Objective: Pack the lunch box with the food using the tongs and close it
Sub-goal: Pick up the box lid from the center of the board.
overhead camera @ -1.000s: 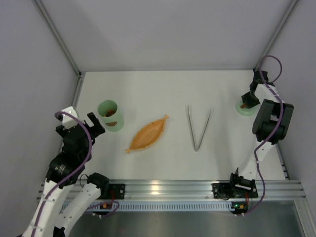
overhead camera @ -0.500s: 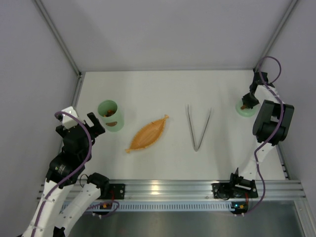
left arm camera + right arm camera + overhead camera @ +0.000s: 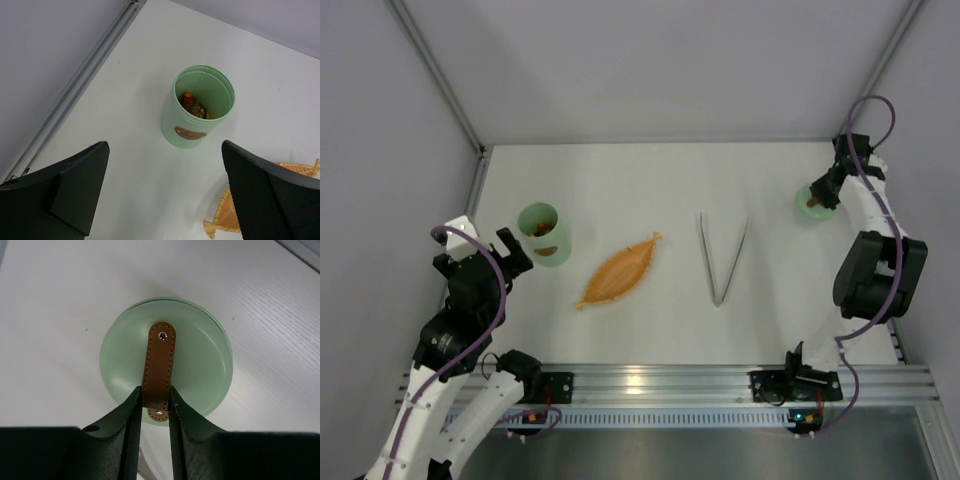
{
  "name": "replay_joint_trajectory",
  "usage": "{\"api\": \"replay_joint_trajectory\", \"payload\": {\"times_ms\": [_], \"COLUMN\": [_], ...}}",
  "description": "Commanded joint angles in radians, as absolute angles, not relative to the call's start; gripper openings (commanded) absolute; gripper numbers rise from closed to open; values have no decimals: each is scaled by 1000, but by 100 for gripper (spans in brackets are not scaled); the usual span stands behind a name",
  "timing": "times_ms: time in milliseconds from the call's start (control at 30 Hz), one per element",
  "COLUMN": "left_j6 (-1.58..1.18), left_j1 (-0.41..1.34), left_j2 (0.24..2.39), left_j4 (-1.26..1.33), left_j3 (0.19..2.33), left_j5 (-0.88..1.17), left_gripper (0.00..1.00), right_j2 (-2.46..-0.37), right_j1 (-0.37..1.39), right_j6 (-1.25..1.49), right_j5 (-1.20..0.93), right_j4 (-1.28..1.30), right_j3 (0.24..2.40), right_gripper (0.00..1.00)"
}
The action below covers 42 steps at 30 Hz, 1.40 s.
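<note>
The mint-green lunch box [image 3: 542,232] stands open at the left, brown mark on its side, with the orange and dark food [image 3: 195,107] inside it. My left gripper [image 3: 510,250] hovers open just short of the tub [image 3: 198,112], its fingers spread wide with nothing between them [image 3: 164,146]. At the far right, my right gripper [image 3: 820,193] is shut on the brown handle [image 3: 159,360] of the round green lid [image 3: 200,360]. The lid [image 3: 810,200] faces the right wrist camera. The silver tongs [image 3: 722,255] lie untouched on the table in a narrow V.
An orange leaf-shaped tray [image 3: 618,270] lies between the tub and the tongs, and its tip shows in the left wrist view [image 3: 220,222]. Grey walls close in the table on the left, back and right. A metal rail [image 3: 720,382] runs along the near edge.
My right gripper has closed on the lid's handle. The lid has shifted slightly toward the back with it, and the right elbow has dropped nearer. The left arm has not moved.
</note>
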State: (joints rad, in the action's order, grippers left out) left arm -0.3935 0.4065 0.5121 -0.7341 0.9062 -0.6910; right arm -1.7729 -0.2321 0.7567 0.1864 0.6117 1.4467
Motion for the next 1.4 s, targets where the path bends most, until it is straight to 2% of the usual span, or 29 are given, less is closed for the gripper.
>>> {"api": "replay_joint_trajectory", "payload": {"times_ms": [0,100,333,567,667,900,1367], "left_j6": [-385,-387,-407,-442,-474,-503,-563], "left_j1": [405,405,405,405,405,405,405], "left_j2": [505,506,514,549,581,617,775], "left_j4": [-692,-693,-707,-735,-762,-784,-792], "left_j3": [900,899,905,931,952,965,1081], "left_j5": [-695,-706,-770,-854,-920,-973,-973], "left_gripper": [99,99,99,99,99,99,99], "right_j2": [-1669,-1652,-1703,-1906,-1968,-2063,-2189], "right_j1": [-170,-94,298,621,734,862,919], "right_j6": [690,641,546,485,466,442,456], "right_j5": [126,54,84,77,58,6,-141], "right_j4": [558,572,698,749,701,552,450], "right_j3": [1499,1564,1862,2237,2287,2307,2367], "right_gripper": [10,10,12,14,15,15,19]}}
